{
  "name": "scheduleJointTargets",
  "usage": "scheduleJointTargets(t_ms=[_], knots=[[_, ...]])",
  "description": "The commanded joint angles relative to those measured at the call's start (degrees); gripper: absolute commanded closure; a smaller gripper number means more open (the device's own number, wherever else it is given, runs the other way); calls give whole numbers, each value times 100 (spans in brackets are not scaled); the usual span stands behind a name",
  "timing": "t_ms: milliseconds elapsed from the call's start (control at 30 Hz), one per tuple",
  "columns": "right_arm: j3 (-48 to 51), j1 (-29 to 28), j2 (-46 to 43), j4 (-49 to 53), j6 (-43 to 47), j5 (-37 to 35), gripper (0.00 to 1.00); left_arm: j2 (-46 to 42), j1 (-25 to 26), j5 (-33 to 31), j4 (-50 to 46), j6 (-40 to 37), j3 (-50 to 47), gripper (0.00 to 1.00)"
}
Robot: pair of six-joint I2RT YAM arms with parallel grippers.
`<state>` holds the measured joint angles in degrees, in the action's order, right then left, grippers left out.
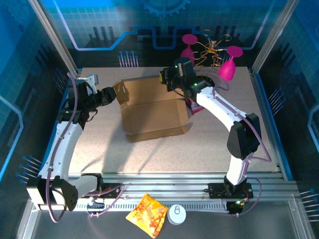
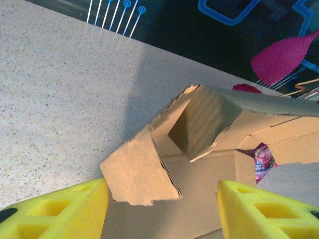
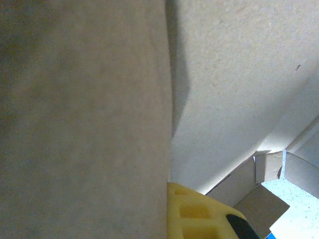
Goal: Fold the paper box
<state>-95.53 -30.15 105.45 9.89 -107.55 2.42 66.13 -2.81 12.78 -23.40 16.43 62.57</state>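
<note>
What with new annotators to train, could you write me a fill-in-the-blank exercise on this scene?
1. The yellow foam left fingers stand ___ before a flap of the brown corrugated cardboard box.
2. The right fingers are ___ on that box's far wall.
3. ___ pink goblets stand behind it.
4. The orange-yellow snack packet lies beside a ___ round can.
Missing words: open; shut; Two; white.

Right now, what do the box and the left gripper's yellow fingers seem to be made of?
The paper box: brown corrugated cardboard, matte; fluting lines show on a flap, edges look rough. The fingers: probably yellow foam or soft plastic, matte, with moulded hollows.
</note>
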Motion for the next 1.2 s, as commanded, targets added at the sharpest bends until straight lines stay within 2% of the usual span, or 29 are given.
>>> scheduleJointTargets(t_ms=[0,233,333,500,600,700,800,900,1000,1167], knots=[[-121,82,45,-35,-12,125,100,307,47,-159,-593,-504,210,40],[-35,54,80,-125,-4,216,100,783,188,-363,-582,-784,301,41],[46,4,89,-141,33,208,100,968,279,-478,-504,-734,309,46],[37,-119,318,-339,-36,154,100,1171,312,-961,-486,-507,326,70],[-65,-211,456,-438,-91,71,100,1268,316,-1097,-497,-409,339,81],[-107,-279,539,-563,-108,-41,100,1323,315,-1228,-558,-236,361,87],[-30,-339,561,-695,-132,-225,100,1299,316,-1450,-640,203,278,100],[102,-393,607,-1041,-191,-369,100,1231,369,-1596,-594,587,51,100],[180,-433,718,-1425,-163,-360,100,1147,378,-1333,-396,801,-168,100],[322,-405,830,-1703,116,-172,100,916,369,-1204,-289,587,-435,100]])
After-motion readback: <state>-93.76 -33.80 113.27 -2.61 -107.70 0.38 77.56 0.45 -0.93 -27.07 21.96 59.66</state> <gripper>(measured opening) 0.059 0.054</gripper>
